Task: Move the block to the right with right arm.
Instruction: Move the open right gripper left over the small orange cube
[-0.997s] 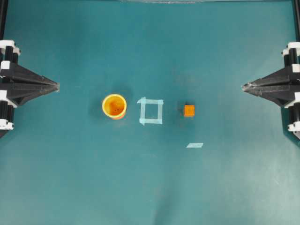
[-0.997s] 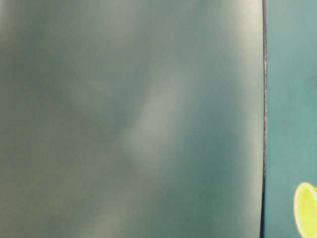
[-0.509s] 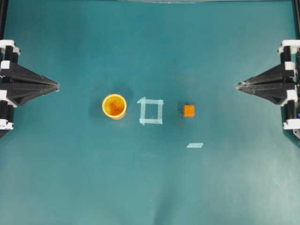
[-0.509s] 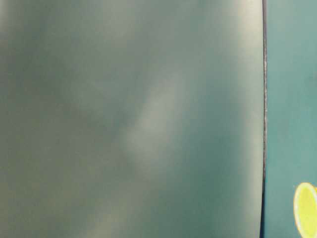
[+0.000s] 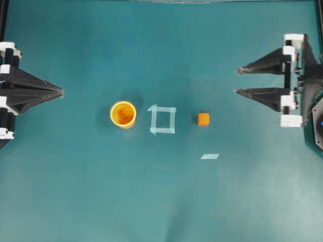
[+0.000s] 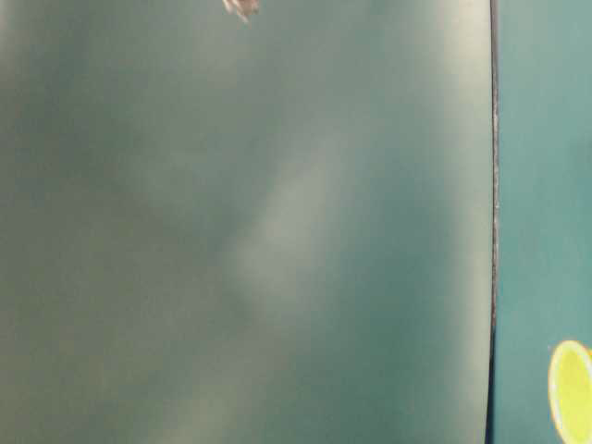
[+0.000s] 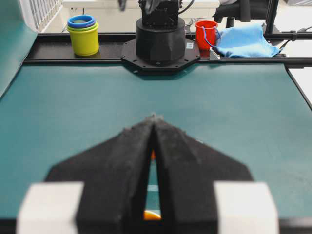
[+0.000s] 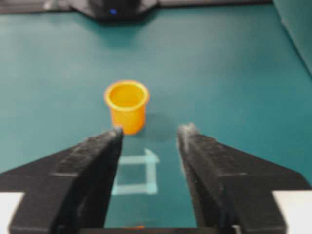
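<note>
The block (image 5: 203, 119), a small orange cube, sits on the green table right of a pale blue tape square (image 5: 162, 120). My right gripper (image 5: 236, 80) hovers right of the block and a little farther back, open, its black fingers spread with nothing between them. In the right wrist view the right gripper (image 8: 152, 131) frames the tape square (image 8: 136, 174) and the orange cup (image 8: 126, 105); the block is only an orange sliver (image 8: 137, 226) at the bottom edge. My left gripper (image 5: 61, 92) rests shut at the left edge, and the wrist view shows the left gripper (image 7: 154, 118) empty.
An orange cup (image 5: 123, 114) stands left of the tape square. A short tape strip (image 5: 209, 156) lies in front of the block. Beyond the table stand stacked cups (image 7: 84, 36), a red cup (image 7: 206, 33) and a blue cloth (image 7: 243, 41). The table-level view is mostly blurred.
My right gripper has opened from shut and moved left toward the middle of the table. The block, cup and left arm have not moved.
</note>
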Action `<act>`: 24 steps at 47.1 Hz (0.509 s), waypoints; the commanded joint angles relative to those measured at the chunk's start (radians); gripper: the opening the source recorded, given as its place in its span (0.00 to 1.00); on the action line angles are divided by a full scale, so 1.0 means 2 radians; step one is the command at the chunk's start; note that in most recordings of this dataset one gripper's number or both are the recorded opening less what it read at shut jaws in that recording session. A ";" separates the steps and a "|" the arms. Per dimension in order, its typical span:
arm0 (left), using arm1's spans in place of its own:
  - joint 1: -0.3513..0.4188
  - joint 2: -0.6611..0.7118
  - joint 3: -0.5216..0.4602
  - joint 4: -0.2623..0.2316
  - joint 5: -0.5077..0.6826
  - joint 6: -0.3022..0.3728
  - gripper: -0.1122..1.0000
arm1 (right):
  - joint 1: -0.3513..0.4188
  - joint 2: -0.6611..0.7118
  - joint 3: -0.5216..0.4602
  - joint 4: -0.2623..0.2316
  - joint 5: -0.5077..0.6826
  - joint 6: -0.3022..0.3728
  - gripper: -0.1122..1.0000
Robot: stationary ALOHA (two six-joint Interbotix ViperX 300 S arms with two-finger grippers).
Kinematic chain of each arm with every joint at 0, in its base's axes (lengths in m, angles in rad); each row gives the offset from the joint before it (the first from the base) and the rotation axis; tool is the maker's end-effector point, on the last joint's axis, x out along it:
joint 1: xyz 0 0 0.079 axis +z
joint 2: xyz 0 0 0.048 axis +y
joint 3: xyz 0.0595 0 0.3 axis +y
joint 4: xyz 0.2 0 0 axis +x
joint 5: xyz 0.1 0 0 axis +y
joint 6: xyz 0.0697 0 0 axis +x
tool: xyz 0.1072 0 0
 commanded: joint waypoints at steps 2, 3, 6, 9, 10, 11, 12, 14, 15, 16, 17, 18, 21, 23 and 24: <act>0.001 0.004 -0.014 0.002 -0.002 0.000 0.10 | -0.004 0.029 -0.021 0.002 -0.002 0.000 0.62; 0.001 0.004 -0.014 0.002 -0.002 0.000 0.10 | -0.004 0.036 -0.021 0.002 -0.002 0.000 0.61; 0.001 0.003 -0.014 0.002 -0.002 0.000 0.10 | -0.004 0.058 -0.026 0.002 -0.002 0.000 0.61; 0.001 0.004 -0.014 0.002 0.000 0.000 0.10 | -0.004 0.088 -0.034 0.001 0.001 -0.002 0.62; 0.001 0.004 -0.014 0.002 0.001 0.000 0.10 | -0.004 0.097 -0.037 0.000 0.003 -0.002 0.62; 0.001 0.003 -0.014 0.002 0.002 0.000 0.10 | -0.004 0.107 -0.040 0.000 0.005 -0.003 0.62; 0.001 0.004 -0.014 0.002 0.003 0.000 0.10 | -0.004 0.116 -0.043 -0.001 0.008 -0.004 0.62; 0.001 0.004 -0.014 0.002 0.005 0.000 0.10 | -0.004 0.134 -0.049 -0.002 0.015 -0.005 0.62; 0.001 0.004 -0.014 0.002 0.007 0.000 0.10 | -0.005 0.148 -0.054 -0.002 0.020 -0.006 0.62; 0.001 0.004 -0.014 0.002 0.008 0.000 0.10 | -0.004 0.157 -0.057 -0.002 0.022 -0.006 0.62; 0.001 0.003 -0.014 0.002 0.008 0.000 0.10 | -0.004 0.166 -0.059 -0.002 0.025 -0.006 0.62; 0.001 0.003 -0.014 0.002 0.008 0.000 0.10 | -0.003 0.176 -0.062 -0.002 0.026 -0.006 0.62; 0.001 0.004 -0.014 0.002 0.009 0.000 0.10 | 0.000 0.205 -0.068 -0.002 0.027 -0.007 0.62; 0.001 0.003 -0.014 0.002 0.010 0.000 0.10 | 0.002 0.221 -0.071 -0.002 0.025 -0.007 0.63; 0.001 0.003 -0.014 0.002 0.011 0.000 0.10 | 0.002 0.228 -0.072 -0.002 0.023 -0.007 0.63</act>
